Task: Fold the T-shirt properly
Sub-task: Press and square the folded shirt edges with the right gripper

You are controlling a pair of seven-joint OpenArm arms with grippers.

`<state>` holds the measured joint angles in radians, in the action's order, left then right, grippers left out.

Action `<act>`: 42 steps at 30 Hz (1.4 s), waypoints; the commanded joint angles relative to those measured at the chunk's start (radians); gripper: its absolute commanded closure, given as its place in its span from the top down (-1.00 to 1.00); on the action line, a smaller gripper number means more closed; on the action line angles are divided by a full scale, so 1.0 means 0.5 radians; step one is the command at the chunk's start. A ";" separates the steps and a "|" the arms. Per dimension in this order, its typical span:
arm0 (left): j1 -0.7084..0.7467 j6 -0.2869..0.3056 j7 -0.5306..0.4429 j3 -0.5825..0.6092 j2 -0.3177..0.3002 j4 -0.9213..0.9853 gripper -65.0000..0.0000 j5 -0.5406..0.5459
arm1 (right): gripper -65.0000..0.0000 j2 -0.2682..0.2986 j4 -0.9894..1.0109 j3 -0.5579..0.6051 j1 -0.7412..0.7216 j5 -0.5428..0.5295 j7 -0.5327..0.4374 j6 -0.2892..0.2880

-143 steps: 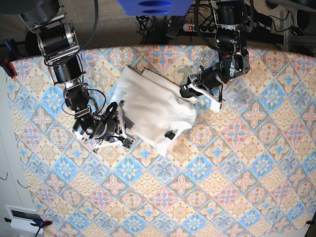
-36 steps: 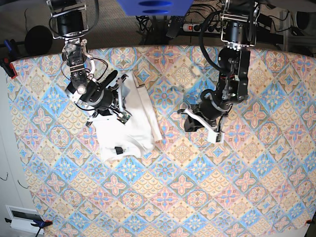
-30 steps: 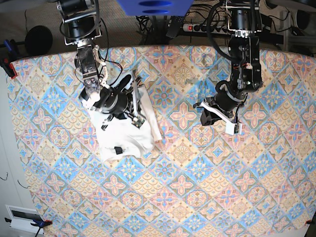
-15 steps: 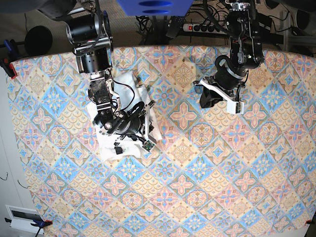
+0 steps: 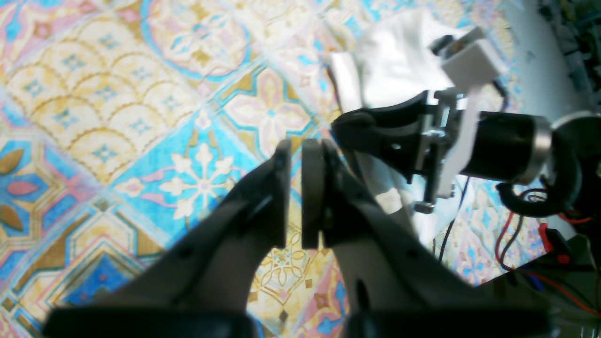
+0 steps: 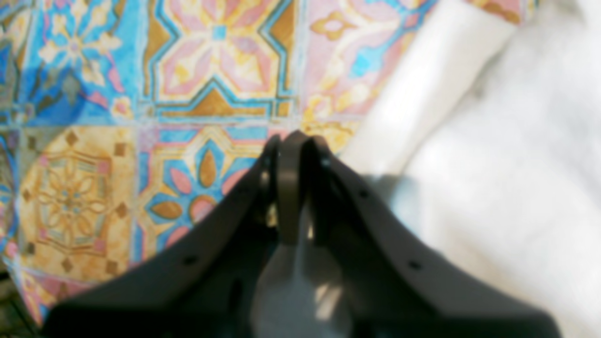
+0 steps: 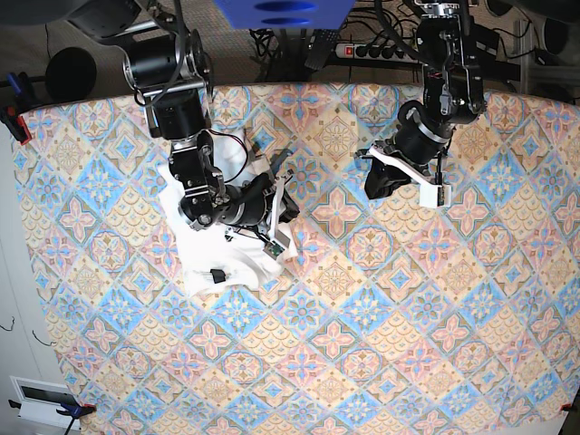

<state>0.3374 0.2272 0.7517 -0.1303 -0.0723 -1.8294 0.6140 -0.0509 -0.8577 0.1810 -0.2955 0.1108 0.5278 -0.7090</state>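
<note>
The white T-shirt (image 7: 204, 261) lies bunched and folded at the left of the table, plain side up, with a small dark tag (image 7: 216, 274). No print shows. My right gripper (image 7: 283, 203) is low over the shirt's right edge. In the right wrist view its jaws (image 6: 293, 141) are shut, tips over the tablecloth just past the shirt (image 6: 497, 178). My left gripper (image 7: 373, 187) is apart from the shirt, over the table's middle right. In the left wrist view it (image 5: 296, 150) is shut and empty, facing the other arm (image 5: 422, 141) and the shirt (image 5: 389, 70).
The patterned tablecloth (image 7: 362, 326) covers the whole table. Cables and a power strip (image 7: 362, 50) lie beyond the far edge. A white box (image 7: 41, 399) sits off the table's near left corner.
The shirt has been drawn from the table's middle into a heap at the left. The left gripper let go and moved off right. The right arm swung its gripper along the shirt's right edge.
</note>
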 commanded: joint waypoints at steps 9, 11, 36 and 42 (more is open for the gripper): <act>-0.010 0.017 -0.035 -0.002 -0.007 -0.031 -0.92 0.038 | -0.88 0.205 -0.005 -0.124 -0.178 0.035 0.026 0.022; -0.010 0.017 -0.035 0.001 -0.007 -0.031 -0.92 0.038 | -0.88 0.238 -0.005 -0.124 -0.193 0.035 0.026 0.022; -0.020 0.023 -0.035 0.001 -0.050 -0.031 -0.92 0.041 | -0.88 0.297 -0.928 -0.210 0.279 0.035 0.367 0.022; -0.023 0.023 -0.035 0.004 -0.047 -0.031 -0.92 0.041 | -0.88 0.297 -1.112 -0.213 0.470 0.032 0.394 0.022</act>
<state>0.3309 0.2321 0.7521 -0.1280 -0.0940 -1.8290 0.6212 0.0914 -1.3891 0.0776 -0.0341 0.1337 0.7475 -0.7029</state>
